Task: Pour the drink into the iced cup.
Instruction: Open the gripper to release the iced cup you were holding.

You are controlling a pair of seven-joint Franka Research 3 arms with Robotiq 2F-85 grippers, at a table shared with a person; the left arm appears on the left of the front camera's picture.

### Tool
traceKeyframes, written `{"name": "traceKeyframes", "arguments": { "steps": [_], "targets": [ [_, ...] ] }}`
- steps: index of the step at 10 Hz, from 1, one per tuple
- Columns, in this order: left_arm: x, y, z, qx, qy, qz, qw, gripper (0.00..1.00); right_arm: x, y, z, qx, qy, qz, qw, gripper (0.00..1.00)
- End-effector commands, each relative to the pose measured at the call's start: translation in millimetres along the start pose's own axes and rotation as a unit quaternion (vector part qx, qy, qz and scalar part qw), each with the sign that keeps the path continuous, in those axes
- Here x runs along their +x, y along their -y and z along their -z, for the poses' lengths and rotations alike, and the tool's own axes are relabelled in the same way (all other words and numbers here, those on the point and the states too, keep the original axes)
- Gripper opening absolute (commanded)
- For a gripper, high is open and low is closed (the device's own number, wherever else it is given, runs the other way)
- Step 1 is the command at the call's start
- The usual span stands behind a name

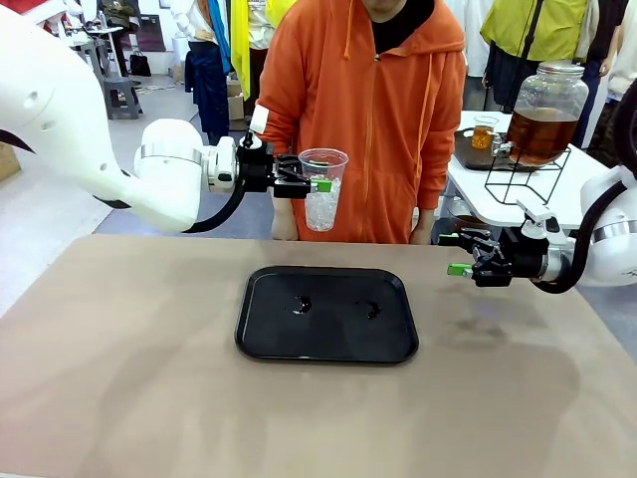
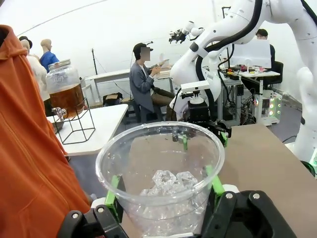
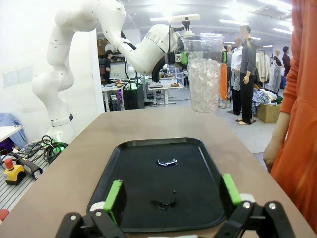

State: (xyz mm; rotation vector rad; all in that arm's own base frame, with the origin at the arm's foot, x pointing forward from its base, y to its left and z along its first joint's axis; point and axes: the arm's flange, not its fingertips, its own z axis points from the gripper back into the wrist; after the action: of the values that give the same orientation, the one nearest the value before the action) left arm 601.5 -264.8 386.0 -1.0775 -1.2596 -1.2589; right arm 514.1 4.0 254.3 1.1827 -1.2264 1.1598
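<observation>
Arms come in from both sides as we look across the worktop (image 1: 119,378). We see the left arm (image 1: 119,164) reaching in level from the left, raised well above the surface, its wrist turned so the left gripper (image 1: 320,185) points sideways toward the middle. That gripper is clamped on the upper part of a clear plastic cup (image 1: 322,204), which hangs upright with ice (image 1: 321,209) piled in its lower half. The cup sits just in front of a person in an orange hoodie (image 1: 378,119) at the far edge.

We find the right arm (image 1: 607,239) low on the right, its forearm near the worktop's far corner. The right gripper (image 1: 456,253) points left with its jaws spread and nothing between them.

Below the cup and slightly to its right, a black tray (image 1: 259,339) lies flat on the worktop with two small wet marks on it.

We see the drink (image 1: 542,134), amber-brown, inside a lidded glass jar (image 1: 552,90) on a black wire stand (image 1: 518,179). It stands on a second white worktop (image 1: 478,194) at the far right, well apart from the cup and from both grippers.
</observation>
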Motion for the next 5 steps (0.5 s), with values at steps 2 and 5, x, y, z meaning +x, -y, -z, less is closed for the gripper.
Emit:
{"name": "traceKeyframes", "arguments": {
  "steps": [2, 5],
  "targets": [
    [2.2, 3.1, 0.1, 0.001, 0.003, 0.01, 1.0, 0.81, 4.4, 2.4, 2.3, 0.002, -0.001, 0.0, 1.0, 1.0],
    [2.2, 3.1, 0.1, 0.001, 0.003, 0.01, 1.0, 0.81, 4.4, 2.4, 2.3, 0.002, -0.001, 0.0, 1.0, 1.0]
  ]
}}
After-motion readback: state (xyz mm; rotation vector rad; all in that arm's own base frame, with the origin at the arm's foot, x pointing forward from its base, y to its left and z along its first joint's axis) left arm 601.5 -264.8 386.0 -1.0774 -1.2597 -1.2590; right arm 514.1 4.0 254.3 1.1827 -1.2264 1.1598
